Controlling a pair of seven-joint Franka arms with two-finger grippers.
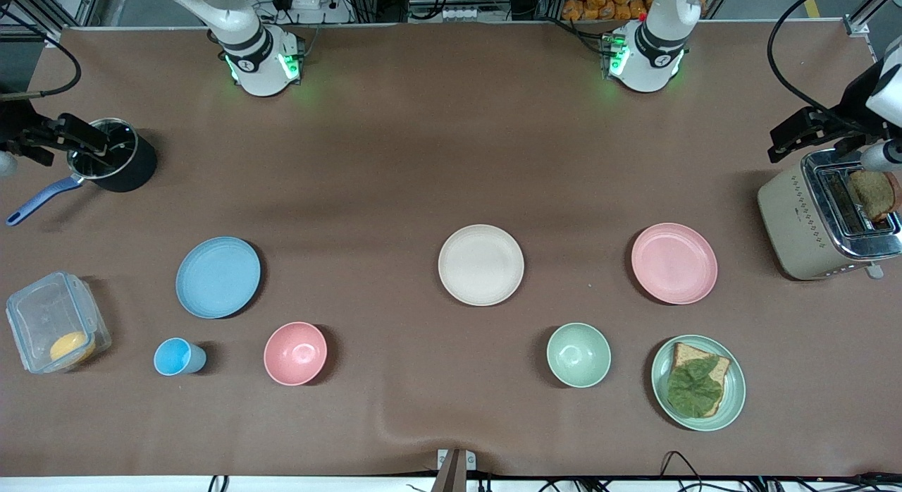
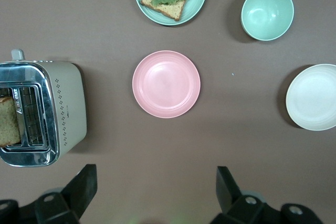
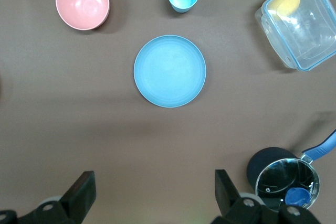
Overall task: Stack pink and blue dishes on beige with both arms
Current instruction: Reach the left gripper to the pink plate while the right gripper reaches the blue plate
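At table centre, with clock bearings read on the front view and twelve toward the robots' bases, the beige plate (image 1: pixel 480 264) lies flat and bare. Nothing is stacked on it.

The pink plate (image 1: pixel 674 263) lies at three o'clock from the beige plate, toward the left arm's end, well apart from it and empty. The blue plate (image 1: pixel 218 276) lies at nine o'clock, toward the right arm's end, also well apart and empty. All three plates rest on the brown table cover (image 1: pixel 394 161).

The left gripper (image 2: pixel 156 170) hangs over the table beside the toaster (image 1: pixel 821 217), at about two o'clock from the pink plate. Its fingers are spread wide and hold nothing. A slice of bread (image 1: pixel 872 194) stands in one toaster slot.

The right gripper (image 3: pixel 153 174) hangs over the table beside the black pot (image 1: pixel 116 161), at about eleven o'clock from the blue plate. Its fingers are likewise spread wide and empty.

Other items noted:
- A green bowl (image 1: pixel 578 354) at five o'clock from the beige plate.
- A green plate (image 1: pixel 733 393) carrying bread and a leaf, at six o'clock from the pink plate.
- A pink bowl (image 1: pixel 295 353) at four o'clock from the blue plate.
- A blue cup (image 1: pixel 177 357) at seven o'clock from the blue plate.
- A clear lidded box (image 1: pixel 53 323) at the right arm's end.
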